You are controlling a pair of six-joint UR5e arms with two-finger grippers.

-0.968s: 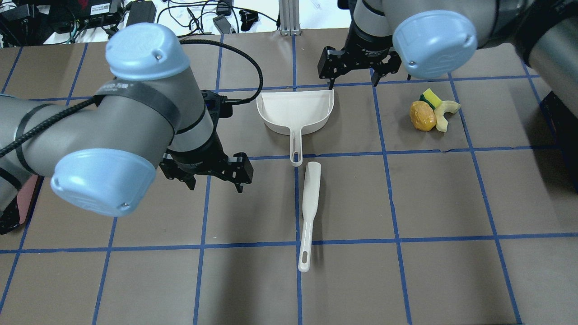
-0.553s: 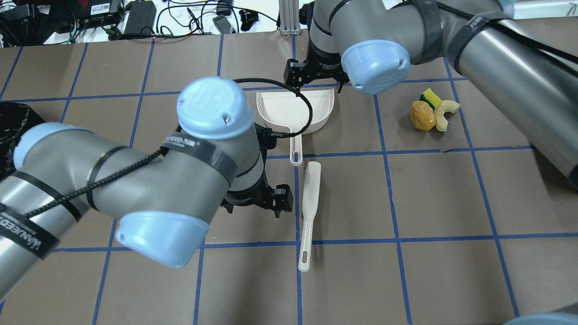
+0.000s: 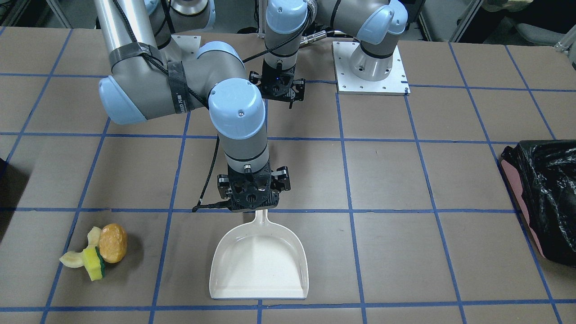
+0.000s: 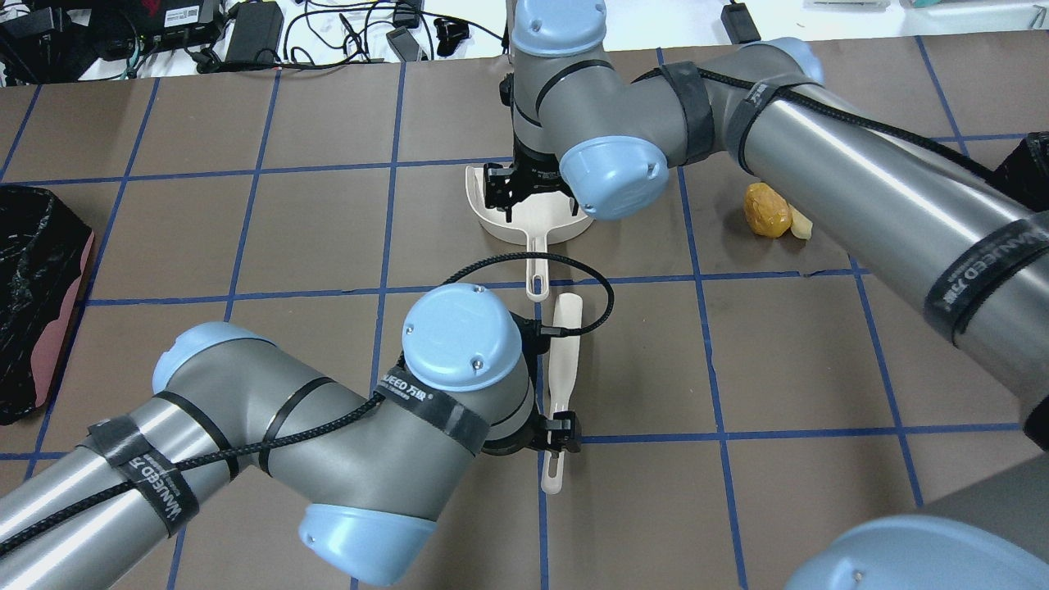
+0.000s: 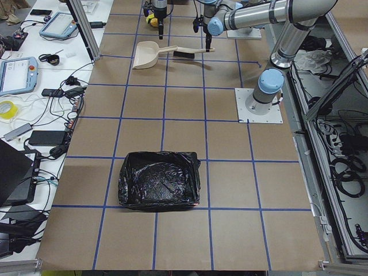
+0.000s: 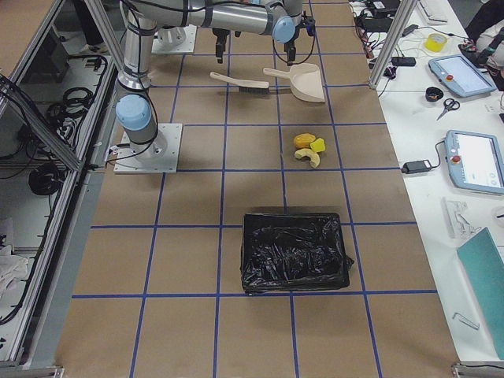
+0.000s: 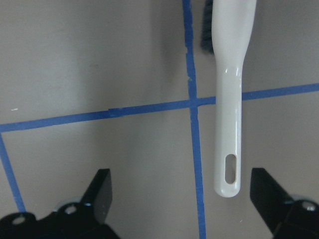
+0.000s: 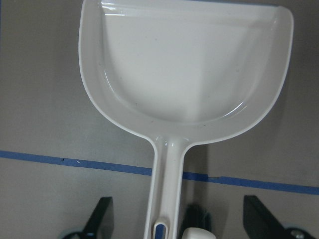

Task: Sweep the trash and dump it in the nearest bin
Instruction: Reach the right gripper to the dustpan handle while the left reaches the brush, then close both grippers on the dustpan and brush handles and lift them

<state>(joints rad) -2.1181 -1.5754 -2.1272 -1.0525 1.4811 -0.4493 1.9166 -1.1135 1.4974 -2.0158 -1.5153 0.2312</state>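
The trash (image 3: 96, 253) lies in a tight cluster on the brown gridded table (image 3: 405, 180), on the robot's right and well apart from the tools: a brown-orange lump (image 3: 113, 243) touching pale curved peel pieces (image 3: 72, 259) and a yellow sponge with green backing (image 3: 94, 263). All of it looks light. The rounded lump is likely to roll, the peel to skid, and the soft sponge to drag or tumble under bristles, so it is better swept than pinched. The places to take hold are the stiff, smooth plastic handles of the white dustpan (image 8: 189, 64) and the white brush (image 7: 230, 99). The right gripper (image 8: 177, 214) hangs over the dustpan's handle, its jaws spread wide to either side of it and gripping nothing. The left gripper (image 7: 179, 186) hovers above the brush's handle end with its jaws likewise wide apart and empty, the handle sitting nearer one finger. A black-lined bin (image 6: 293, 252) sits near the cluster and another (image 3: 544, 202) at the table's far end. No label shows on the trash or tools, and the arm straps (image 4: 983, 270) appear to read "WANNEED".
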